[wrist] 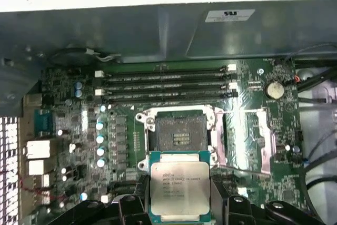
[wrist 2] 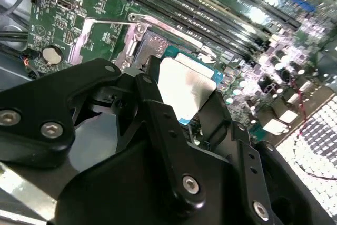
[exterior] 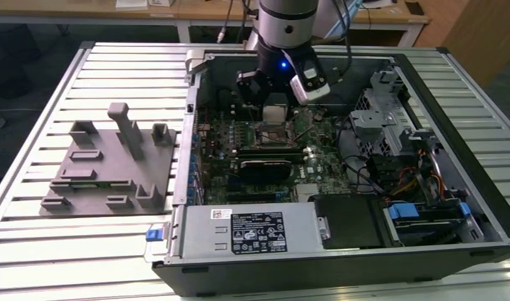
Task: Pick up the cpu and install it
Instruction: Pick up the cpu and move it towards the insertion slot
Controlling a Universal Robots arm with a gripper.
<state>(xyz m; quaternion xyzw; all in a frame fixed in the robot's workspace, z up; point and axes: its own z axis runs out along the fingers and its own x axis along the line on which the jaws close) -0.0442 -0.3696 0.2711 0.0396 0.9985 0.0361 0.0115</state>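
**Gripper** (wrist: 180,210): black fingers (wrist 2: 158,117) pressed onto two opposite edges of the cpu, pinching it. Nothing else is held.

**Cpu** (wrist: 180,189): between the fingertips, clear of the board and just short of the socket. In the first wrist view its far edge overlaps the near side of the socket frame. Its height over the board cannot be told.
- Hazards, as judged: the grip is on thin edges only, so a slip or twist could tip the chip. A corner would then land first instead of the whole face. A small sideways offset would set it on the frame rather than in the recess.
- Orientation: the silvery plate faces away from the board, roughly parallel to it, and the edges are square with the socket frame. It is nearly square, so no long axis stands out. The slightly longer side seems to run from the gripper toward the socket.

**Socket** (wrist: 181,133): just beyond the cpu, open, with the contact field bare.
- Hazard, as judged: a skewed or wrongly turned chip pressed down here could bend the contacts.

**Load plate** (wrist: 258,140): swung open beside the socket. It could snag a finger if the gripper drifts that way.

**Memory slots** (wrist: 166,84): beyond the socket, in parallel rows running across the gripper's line.

**Case wall** (wrist: 158,30): farthest, behind the slots.
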